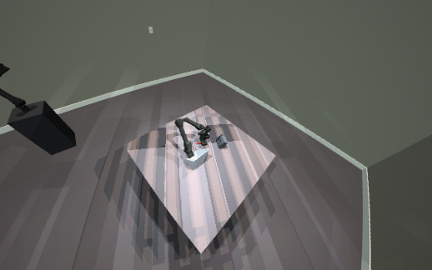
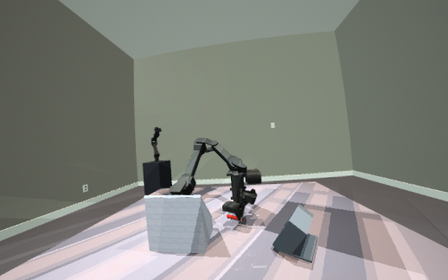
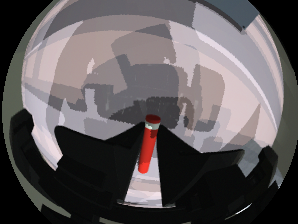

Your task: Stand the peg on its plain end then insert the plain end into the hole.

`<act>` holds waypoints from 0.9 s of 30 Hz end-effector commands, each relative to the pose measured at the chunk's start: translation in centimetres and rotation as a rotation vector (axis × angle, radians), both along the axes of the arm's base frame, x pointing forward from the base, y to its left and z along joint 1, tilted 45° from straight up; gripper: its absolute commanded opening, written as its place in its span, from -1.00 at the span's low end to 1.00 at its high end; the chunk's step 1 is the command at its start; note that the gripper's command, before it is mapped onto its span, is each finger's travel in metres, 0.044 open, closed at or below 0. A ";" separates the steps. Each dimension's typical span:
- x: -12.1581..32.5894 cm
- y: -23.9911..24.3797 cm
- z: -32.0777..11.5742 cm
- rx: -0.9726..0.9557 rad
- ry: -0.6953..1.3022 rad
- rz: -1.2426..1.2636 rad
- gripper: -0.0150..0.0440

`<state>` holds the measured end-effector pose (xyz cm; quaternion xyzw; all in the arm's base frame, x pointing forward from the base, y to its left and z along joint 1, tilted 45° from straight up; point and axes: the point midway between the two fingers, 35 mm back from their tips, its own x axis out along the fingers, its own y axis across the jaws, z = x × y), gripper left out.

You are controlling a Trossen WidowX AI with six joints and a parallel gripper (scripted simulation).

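Wrist view: 1 gripper (image 1: 203, 142) (image 2: 237, 219) (image 3: 150, 127) grips the red peg (image 1: 198, 143) (image 2: 232, 217) (image 3: 147, 150) near its white band (image 3: 152, 126); off-centre lifting (a likely risk) could swivel it.

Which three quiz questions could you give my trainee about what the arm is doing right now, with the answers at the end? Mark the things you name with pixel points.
1. Multiple choice: What does the claw (image 1: 203, 143) (image 2: 240, 219) (image 3: 150, 127) grip?
A) the sloped panel (image 1: 222, 142) (image 2: 292, 235) (image 3: 231, 11)
B) the peg (image 1: 198, 143) (image 2: 232, 217) (image 3: 147, 150)
C) nothing

2. True or false: The peg is already in the panel's hole.

3. Fill in the blank: In the wrist view, the band (image 3: 152, 126) near the peg's far end is ____.

Key: 1 B; 2 false; 3 white.
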<state>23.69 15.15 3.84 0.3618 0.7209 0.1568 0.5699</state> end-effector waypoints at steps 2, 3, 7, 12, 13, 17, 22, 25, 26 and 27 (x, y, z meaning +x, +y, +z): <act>-0.1 -0.2 0.2 -0.015 -0.024 -0.023 -0.32; -0.2 -0.2 0.2 -0.018 -0.030 -0.028 -0.32; -0.3 -0.4 0.4 -0.031 -0.054 -0.050 -0.32; -0.4 -0.5 0.7 -0.046 -0.083 -0.078 -0.32; -0.4 -0.5 0.7 -0.049 -0.089 -0.084 -0.32; -0.6 -0.7 0.9 -0.060 -0.113 -0.106 -0.32; -0.7 -0.8 1.2 -0.075 -0.143 -0.134 -0.32; -0.8 -0.9 1.3 -0.084 -0.161 -0.151 -0.32; -0.9 -0.9 1.4 -0.087 -0.167 -0.157 -0.32; -0.9 -0.9 1.4 -0.090 -0.172 -0.162 -0.32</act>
